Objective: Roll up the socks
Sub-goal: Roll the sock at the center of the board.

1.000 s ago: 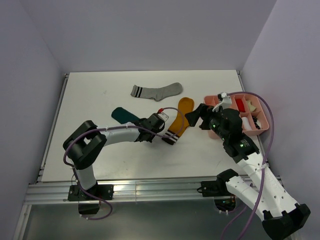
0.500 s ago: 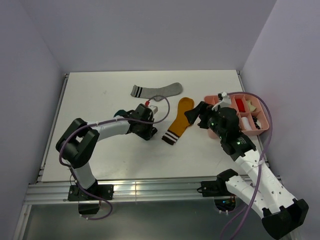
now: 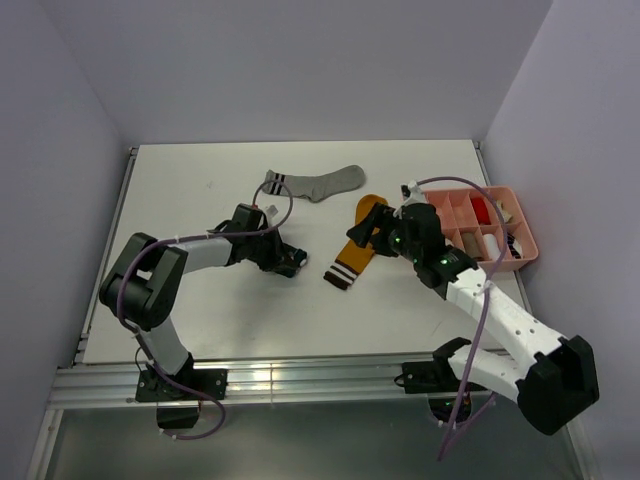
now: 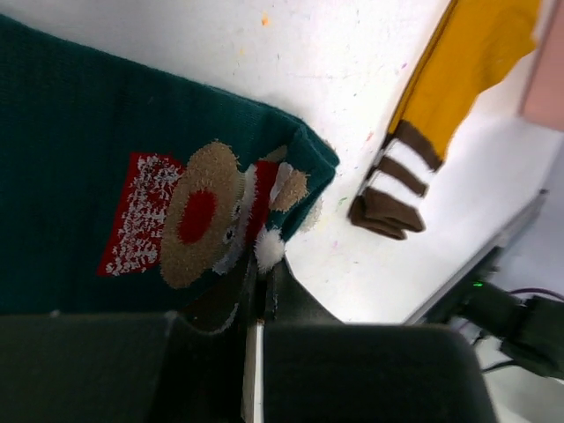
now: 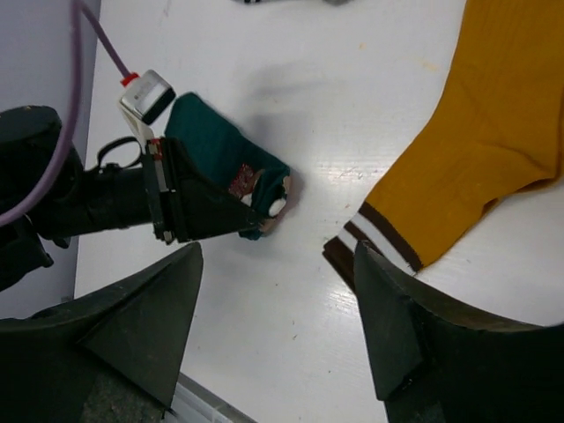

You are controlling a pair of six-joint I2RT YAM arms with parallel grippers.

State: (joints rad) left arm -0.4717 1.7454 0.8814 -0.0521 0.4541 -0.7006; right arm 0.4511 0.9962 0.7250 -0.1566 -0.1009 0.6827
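Rolling is judged to be at its opening stage on the teal sock (image 4: 106, 167), which lies on the table (image 3: 190, 190) left of centre and is largely hidden beneath the left arm in the overhead view. The left gripper (image 4: 260, 286) is seen closed down to a thin slit, and the printed edge of the teal sock appears to be pinched between its fingers. The right gripper (image 5: 275, 260) is spread wide and nothing is held in it. It is poised over the body of the mustard sock (image 5: 493, 123), and as far as can be told neither that nor the teal sock is touched. The grey sock (image 3: 315, 183) is laid out flat toward the far side, well apart from both grippers. No finished roll is visible in any of the three.

The following is offered as judgement.
- The pinched edge should be turned over onto the body of the sock tightly and evenly, so that a firm core is made at the first turn.
- The far part of the sock should be pinned by the free gripper, since soft knit is likely to be dragged across the smooth surface rather than curled.
- The mustard cuff, lying near, should be kept out of the path.
- Grip depth cannot be confirmed from the wrist view, and a shallow hold may be lost under tension.
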